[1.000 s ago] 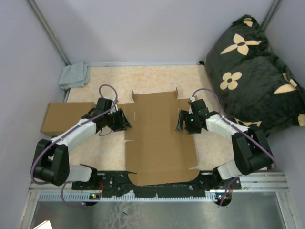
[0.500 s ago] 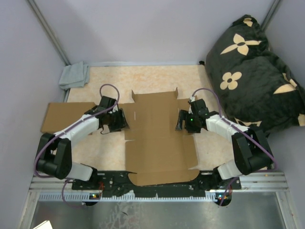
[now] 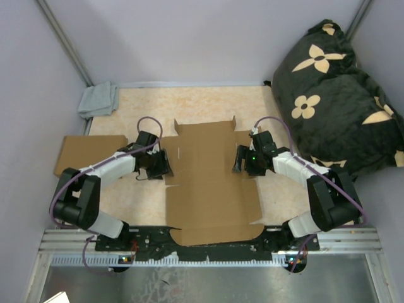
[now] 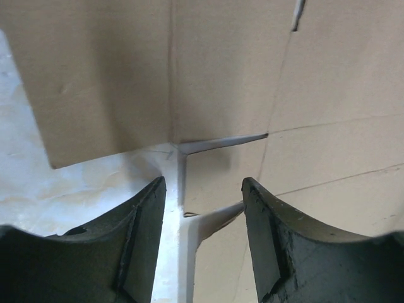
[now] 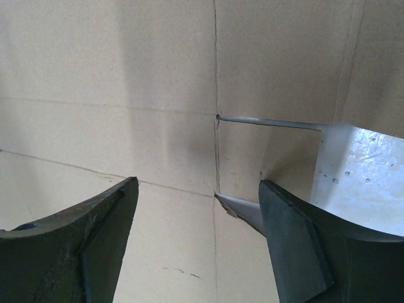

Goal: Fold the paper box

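Observation:
The paper box (image 3: 211,183) lies flat and unfolded in the middle of the table, plain brown with creases, slits and side flaps. My left gripper (image 3: 164,165) is open at the box's left edge. In the left wrist view its jaws (image 4: 202,189) straddle a notch between two side flaps of the box (image 4: 240,76), touching nothing. My right gripper (image 3: 238,161) is open over the box's right edge. In the right wrist view its jaws (image 5: 197,183) stand wide over the creased cardboard (image 5: 126,82) beside a flap slit.
A second flat brown cardboard box (image 3: 82,151) lies at the left. A grey cloth (image 3: 98,100) sits at the back left corner. A large black flowered cushion (image 3: 334,95) fills the right side. Walls close in the beige table (image 3: 145,107).
My left gripper has moved a little right and nearer, up to the box's left edge, and its elbow has swung right. The right arm and the box have not moved.

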{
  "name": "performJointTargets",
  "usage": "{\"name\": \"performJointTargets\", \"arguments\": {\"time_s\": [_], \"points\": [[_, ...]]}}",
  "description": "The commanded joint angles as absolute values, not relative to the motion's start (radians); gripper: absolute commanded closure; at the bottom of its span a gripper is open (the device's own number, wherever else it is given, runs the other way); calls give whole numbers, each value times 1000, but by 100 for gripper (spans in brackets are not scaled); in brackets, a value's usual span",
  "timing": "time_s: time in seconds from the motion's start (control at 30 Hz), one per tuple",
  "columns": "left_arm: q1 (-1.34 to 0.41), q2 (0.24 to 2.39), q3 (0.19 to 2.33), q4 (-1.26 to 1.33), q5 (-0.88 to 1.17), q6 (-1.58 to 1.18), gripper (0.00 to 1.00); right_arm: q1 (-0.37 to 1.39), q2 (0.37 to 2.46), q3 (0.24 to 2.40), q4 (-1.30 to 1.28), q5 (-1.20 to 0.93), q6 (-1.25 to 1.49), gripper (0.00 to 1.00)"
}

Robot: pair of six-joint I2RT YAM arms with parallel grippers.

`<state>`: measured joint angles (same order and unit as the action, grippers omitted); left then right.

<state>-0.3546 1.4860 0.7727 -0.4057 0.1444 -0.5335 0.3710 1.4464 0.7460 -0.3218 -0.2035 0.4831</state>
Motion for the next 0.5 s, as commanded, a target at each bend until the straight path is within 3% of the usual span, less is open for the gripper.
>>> {"name": "performJointTargets", "arguments": {"time_s": [0.0,0.47], "points": [[-377,1518,754,-350,170,-519,42,377,1443,755,-287,-208,484,23],[-412,1458,791,-369,206,-542,53,377,1450,753,-277,-219,487,23]]}}
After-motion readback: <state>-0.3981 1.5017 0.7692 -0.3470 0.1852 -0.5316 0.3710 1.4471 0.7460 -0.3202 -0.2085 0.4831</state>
